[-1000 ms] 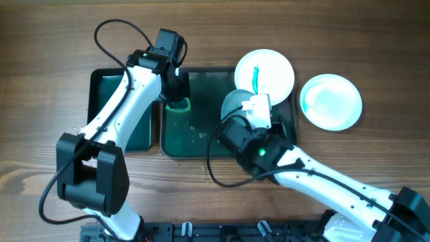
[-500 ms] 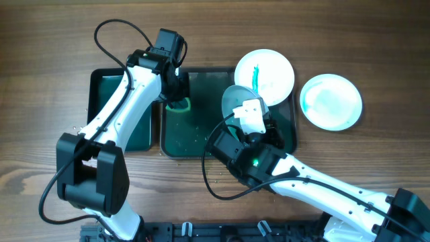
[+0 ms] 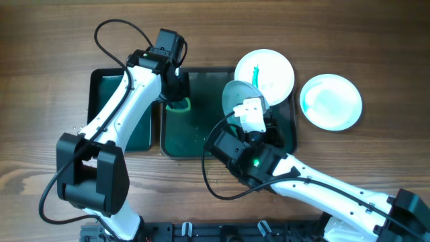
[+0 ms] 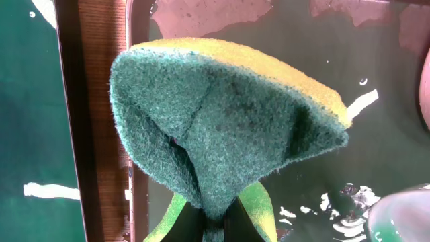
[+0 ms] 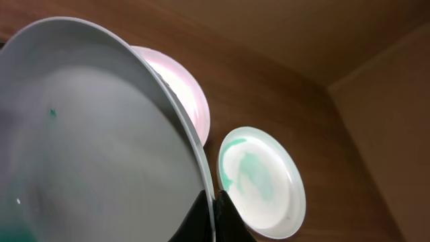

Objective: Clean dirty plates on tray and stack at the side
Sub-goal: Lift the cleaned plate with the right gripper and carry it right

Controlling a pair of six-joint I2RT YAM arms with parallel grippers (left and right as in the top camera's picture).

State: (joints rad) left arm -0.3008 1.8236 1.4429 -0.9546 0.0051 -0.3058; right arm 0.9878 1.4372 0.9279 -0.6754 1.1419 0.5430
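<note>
While the left gripper [image 4: 213, 227] hangs over the far-left part of the tray [image 3: 205, 94], its fingers are pressed together on the narrow end of a sponge [image 4: 215, 128]. The sponge is folded into a cone, with the rough green face outward and a yellow layer along its upper edge. In the left wrist view it hangs above the tray floor, which carries scattered drops and streaks of water. A strip of wooden table [image 3: 47, 60] separates this tray from the narrower sponge tray [image 3: 142, 131] to its left, which the left arm crosses diagonally.

The right gripper [image 5: 215, 205] is pinched on the rim of one plate [image 3: 235, 97] and holds it up on edge, tilted, above the middle-right part of the tray. The right wrist view shows this plate's face as plain grey-white apart from a tiny green speck near its left side and a green patch at its lower left. The fingertips meet on the rim at the plate's lower right edge.

A second plate [image 3: 264, 72] sits at the far-right corner of the tray and overlaps the rim there. It has a vivid green streak running across its middle. The tilted plate stands just near and left of it, and the pictures do not show whether they touch.

A third plate [image 3: 330, 101] lies flat on the table to the right of the tray, apart from the rim. Its surface has a pale greenish tint, seen from above and in the right wrist view.
</note>
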